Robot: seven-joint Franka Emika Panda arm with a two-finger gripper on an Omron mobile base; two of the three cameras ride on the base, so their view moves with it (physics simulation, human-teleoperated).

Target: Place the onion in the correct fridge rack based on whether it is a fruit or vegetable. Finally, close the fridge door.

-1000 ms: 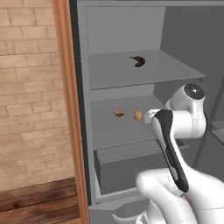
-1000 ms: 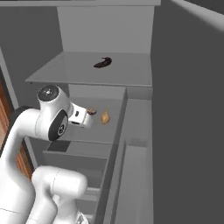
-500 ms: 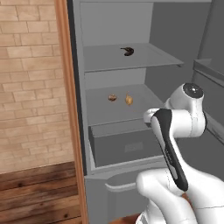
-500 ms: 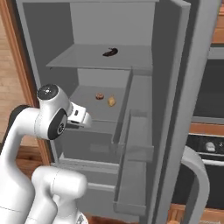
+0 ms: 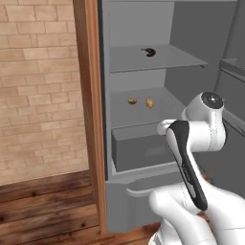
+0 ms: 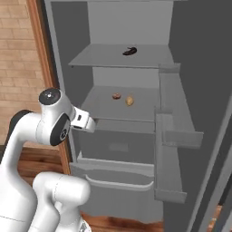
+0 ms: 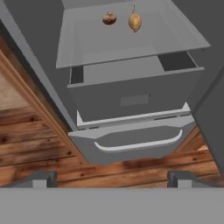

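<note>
The onion [image 5: 150,103] [image 6: 129,100] [image 7: 134,21], a small golden-brown bulb with a thin stem tip, lies on the middle fridge rack [image 5: 139,116] [image 6: 105,108] [image 7: 127,43]. It rests apart from a rounder brown item [image 5: 132,101] [image 7: 109,18] to its left. My gripper [image 7: 113,179] is open and holds nothing. It hangs well back from the fridge, outside it, at about drawer height. The fridge door [image 6: 204,68] [image 5: 235,91] stands open on the right, its inner bins [image 6: 177,131] facing the shelves.
A dark curved item [image 5: 149,51] [image 6: 130,50] lies on the upper shelf. Below the rack is a grey drawer box [image 7: 135,98] [image 5: 141,150], then a drawer front with a curved handle [image 7: 138,142] [image 6: 118,182]. A wooden side panel [image 5: 91,95] and brick wall [image 5: 38,86] stand left.
The whole picture has shifted: the base has backed away from the fridge, so more of it shows. The onion stays on the rack and the gripper stays open.
</note>
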